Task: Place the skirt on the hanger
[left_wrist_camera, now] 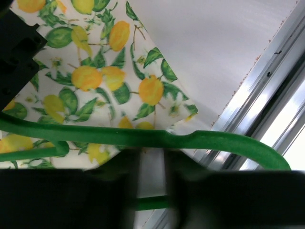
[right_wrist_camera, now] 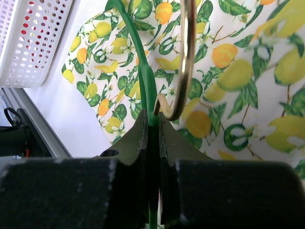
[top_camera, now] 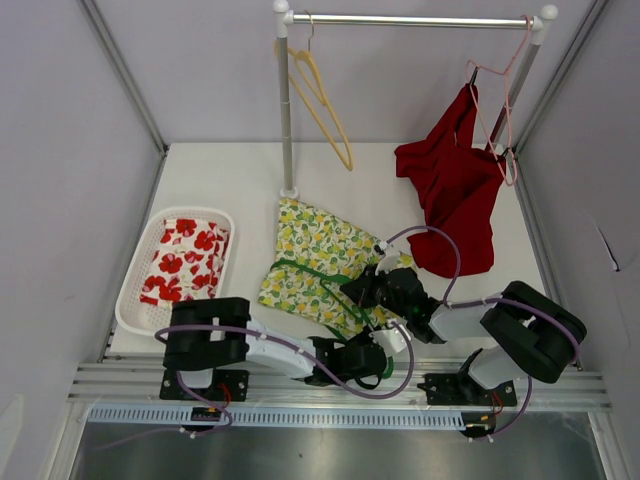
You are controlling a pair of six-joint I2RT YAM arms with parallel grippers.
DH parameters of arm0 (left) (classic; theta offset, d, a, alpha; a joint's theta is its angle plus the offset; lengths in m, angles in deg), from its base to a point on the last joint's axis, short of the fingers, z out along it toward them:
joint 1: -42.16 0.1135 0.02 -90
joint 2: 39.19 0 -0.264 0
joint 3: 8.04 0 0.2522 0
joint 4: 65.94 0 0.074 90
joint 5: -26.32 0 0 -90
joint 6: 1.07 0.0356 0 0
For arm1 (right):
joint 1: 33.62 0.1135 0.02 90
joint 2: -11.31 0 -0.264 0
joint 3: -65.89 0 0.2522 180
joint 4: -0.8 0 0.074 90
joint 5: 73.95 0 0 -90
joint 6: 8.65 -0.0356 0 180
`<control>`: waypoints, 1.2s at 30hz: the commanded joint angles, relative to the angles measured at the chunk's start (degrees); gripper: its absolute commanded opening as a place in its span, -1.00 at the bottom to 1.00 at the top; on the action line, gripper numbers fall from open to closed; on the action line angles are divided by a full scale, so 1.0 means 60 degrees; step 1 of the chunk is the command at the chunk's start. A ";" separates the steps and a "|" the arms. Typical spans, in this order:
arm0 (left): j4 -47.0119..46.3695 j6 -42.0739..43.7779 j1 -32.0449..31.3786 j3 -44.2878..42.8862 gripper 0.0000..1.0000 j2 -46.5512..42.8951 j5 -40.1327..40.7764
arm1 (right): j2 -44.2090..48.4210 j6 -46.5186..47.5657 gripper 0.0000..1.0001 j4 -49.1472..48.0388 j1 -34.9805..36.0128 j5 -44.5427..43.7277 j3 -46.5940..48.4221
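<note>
A lemon-and-leaf printed white fabric skirt lies flat on the white table, its long axis running from the foot of the clothes rack's pole towards the near edge and slanting to the right. One corner reaches almost to the aluminium rail at the near edge. A green plastic hanger with a brass-coloured metal hook rests across the skirt's near half, its bar lying crosswise to the cloth.

The right gripper is clamped tight on the hanger's green neck, just beside the hook, as its wrist view shows. The left gripper sits low at the skirt's near corner. Its blurred fingers stand a narrow gap apart, with the hanger's lower rod crossing that gap. Whether they pinch the rod cannot be told.

To the left, a white perforated plastic basket holds a folded white cloth with red flowers. At the back, the chrome rail carries a bare cream hanger and a red garment on a pink wire hanger.
</note>
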 commanded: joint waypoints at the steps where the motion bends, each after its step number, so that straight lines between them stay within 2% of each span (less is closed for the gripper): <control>1: 0.0080 0.0117 -0.0083 -0.0269 -0.70 0.0107 0.0382 | -0.0219 0.0611 -1.00 0.1793 -0.0081 -0.0279 -0.0194; 4: 0.0270 0.0131 -0.0083 -0.0269 -1.00 -0.0039 0.0397 | -0.0189 0.0611 -1.00 0.1808 -0.0110 -0.0294 -0.0179; 19: 0.3053 0.0849 -0.0010 -0.0870 -1.00 -0.1958 -0.0745 | 0.0133 0.1036 -1.00 0.2583 -0.0360 -0.0748 0.0245; 36: 0.3859 0.1581 0.0722 -0.1427 -1.00 -0.2926 -0.1915 | -0.0409 0.1226 -1.00 0.3287 0.0285 -0.1451 0.0685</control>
